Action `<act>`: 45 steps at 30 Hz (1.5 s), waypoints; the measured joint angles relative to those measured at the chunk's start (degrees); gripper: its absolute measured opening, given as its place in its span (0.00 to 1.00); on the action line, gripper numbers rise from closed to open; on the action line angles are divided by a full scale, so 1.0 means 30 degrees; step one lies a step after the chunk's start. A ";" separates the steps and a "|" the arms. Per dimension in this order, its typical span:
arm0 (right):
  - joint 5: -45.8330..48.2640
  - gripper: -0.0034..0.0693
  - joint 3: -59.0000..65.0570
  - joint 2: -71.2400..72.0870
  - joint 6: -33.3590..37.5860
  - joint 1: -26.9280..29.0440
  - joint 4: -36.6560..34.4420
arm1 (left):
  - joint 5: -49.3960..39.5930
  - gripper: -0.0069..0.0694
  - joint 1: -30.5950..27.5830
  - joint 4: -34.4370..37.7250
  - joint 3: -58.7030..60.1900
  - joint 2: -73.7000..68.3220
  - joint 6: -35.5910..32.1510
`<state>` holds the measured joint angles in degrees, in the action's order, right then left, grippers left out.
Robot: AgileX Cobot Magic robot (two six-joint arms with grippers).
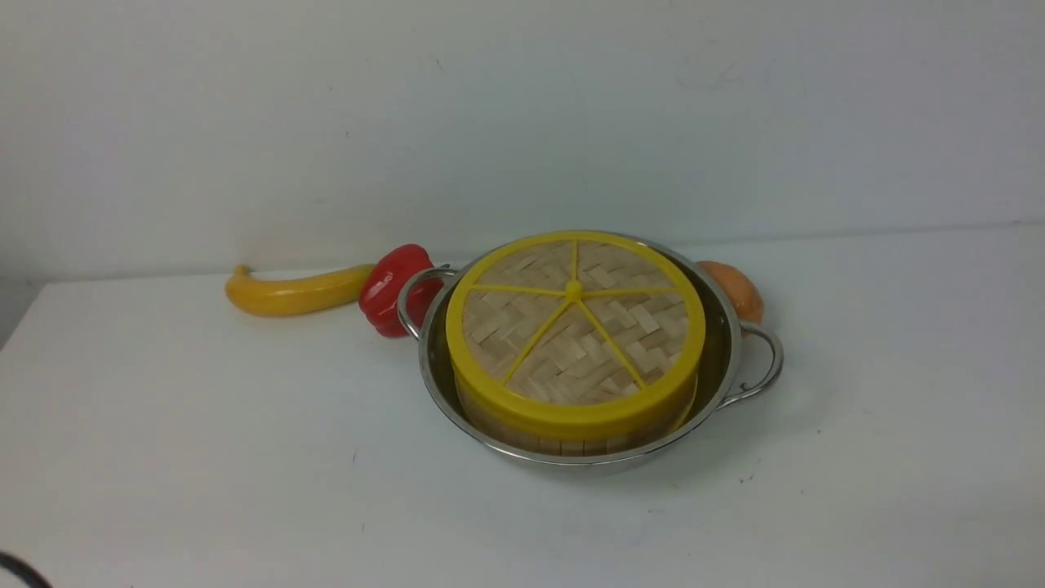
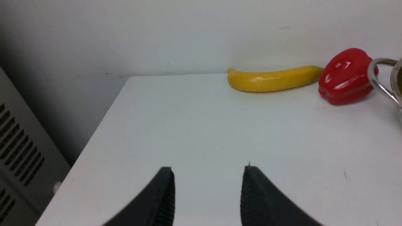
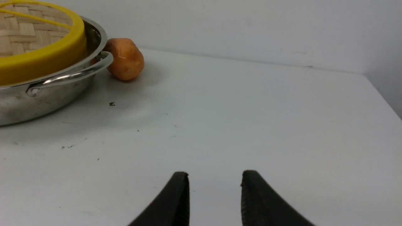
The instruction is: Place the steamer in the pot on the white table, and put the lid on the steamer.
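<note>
Steamer point(image 1: 571, 437) in pot point(image 1: 727, 343), lid point(image 1: 575, 327) on; white table point(image 1: 204, 457) around.

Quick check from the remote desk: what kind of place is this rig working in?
Probably a lab test bench staged as a kitchen, not a real one: a bare white table against a blank wall, toy-looking produce like the banana and red pepper, and a lidded steamer in a steel pot.

No readable text, label, brand, number or sign for you anywhere: lid point(image 1: 575, 327), pot point(image 1: 727, 359), white table point(image 1: 204, 457) all unmarked.
</note>
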<state>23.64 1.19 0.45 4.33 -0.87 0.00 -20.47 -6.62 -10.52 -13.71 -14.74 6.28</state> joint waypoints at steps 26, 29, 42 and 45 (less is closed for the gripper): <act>-0.0016 0.37 0.0000 0.0000 0.0000 0.0000 0.0000 | -0.1384 0.46 0.0000 0.0175 0.4981 0.5082 0.0952; -0.0016 0.37 0.0000 0.0000 0.0000 0.0000 0.0000 | -0.1384 0.46 0.0000 0.0175 0.4981 0.5082 0.0495; -0.0016 0.37 0.0000 0.0000 0.0000 0.0000 0.0000 | -0.1384 0.46 0.0000 0.0175 0.4981 0.5082 0.0432; -0.0016 0.37 0.0000 0.0000 0.0000 0.0000 0.0000 | -0.1384 0.46 0.0000 0.0175 0.4981 0.5082 0.0432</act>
<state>23.59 1.19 0.45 4.33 -0.87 0.00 -24.63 -6.62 -9.99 1.24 0.51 7.57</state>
